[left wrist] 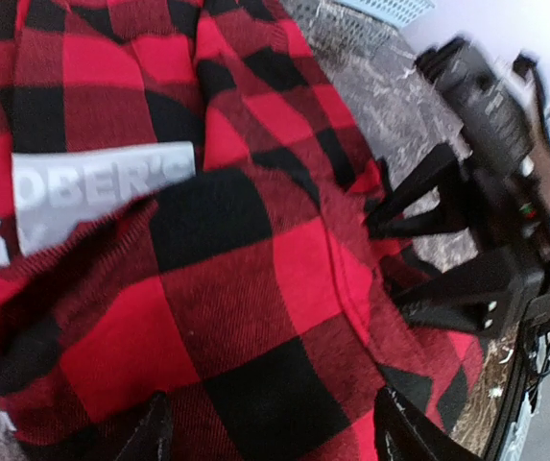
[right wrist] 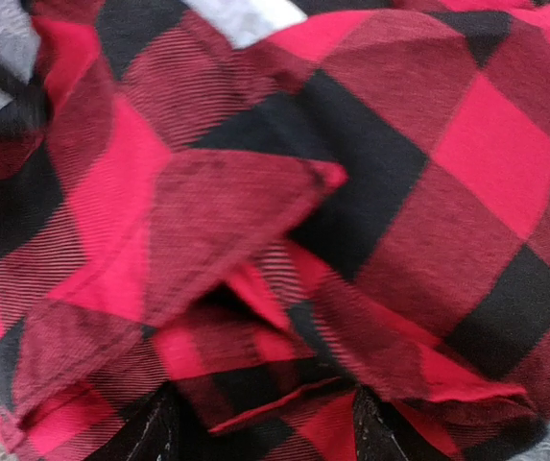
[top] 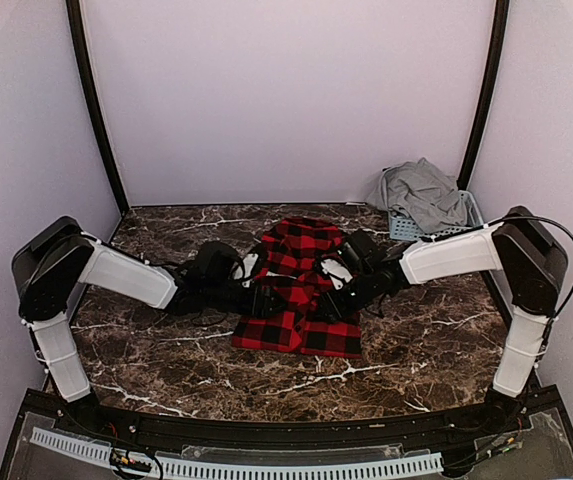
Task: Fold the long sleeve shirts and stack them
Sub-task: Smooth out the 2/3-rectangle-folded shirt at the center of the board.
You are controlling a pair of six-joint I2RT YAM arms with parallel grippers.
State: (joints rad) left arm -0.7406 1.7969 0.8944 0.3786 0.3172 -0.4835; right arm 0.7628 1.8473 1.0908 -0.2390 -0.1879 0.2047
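The red-and-black checked long sleeve shirt (top: 301,295) lies bunched in the middle of the marble table. Its white block letters (left wrist: 102,187) show in the left wrist view. My left gripper (top: 266,298) is at the shirt's left edge, jaws wide open over the cloth (left wrist: 275,432). My right gripper (top: 334,300) is at the shirt's right edge, also open, with folded layers of cloth (right wrist: 255,288) between and ahead of its fingers (right wrist: 155,432). The right gripper's black fingers (left wrist: 438,240) also show in the left wrist view. A plain grey shirt (top: 421,192) lies heaped in the basket.
A pale blue slatted basket (top: 466,215) stands at the back right corner. Black posts and lilac walls enclose the dark marble table (top: 166,350). Both arms reach inward low over the table.
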